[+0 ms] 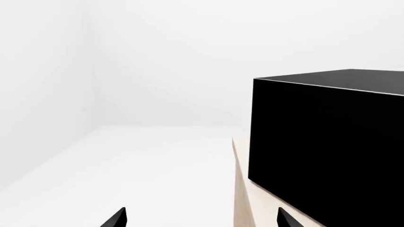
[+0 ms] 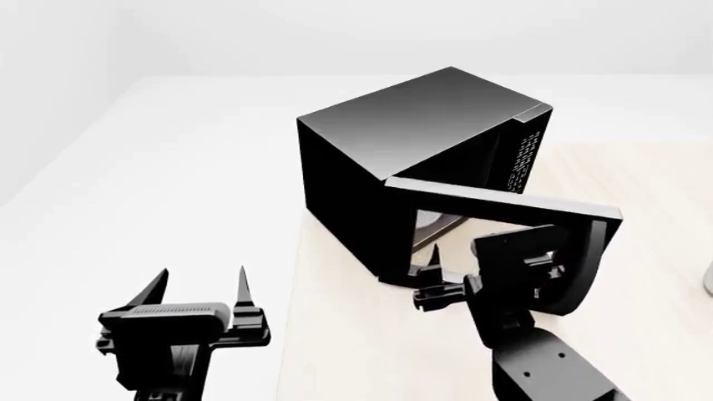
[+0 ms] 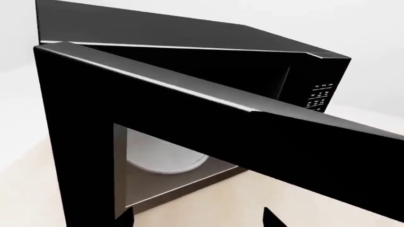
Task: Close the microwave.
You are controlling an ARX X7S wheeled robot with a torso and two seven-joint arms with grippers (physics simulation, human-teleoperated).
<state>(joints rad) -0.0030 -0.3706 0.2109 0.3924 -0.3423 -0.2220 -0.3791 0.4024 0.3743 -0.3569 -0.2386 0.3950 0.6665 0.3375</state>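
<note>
The black microwave (image 2: 412, 125) stands on the beige table (image 2: 356, 351) with its windowed door (image 2: 502, 205) swung well open toward me. Its white-marked button panel (image 2: 522, 159) shows at the right of the cavity. My right gripper (image 2: 429, 280) is open and empty, just in front of the door's outer face near its hinge side. In the right wrist view the door (image 3: 208, 123) fills the picture, and the white plate (image 3: 164, 158) shows through its window. My left gripper (image 2: 200, 288) hangs open and empty off the table's left edge, facing the microwave's side wall (image 1: 328, 142).
The table's left edge (image 1: 243, 189) runs just beside my left gripper, with white floor (image 2: 167, 184) beyond it. A pale object (image 2: 707, 280) shows at the far right rim of the head view.
</note>
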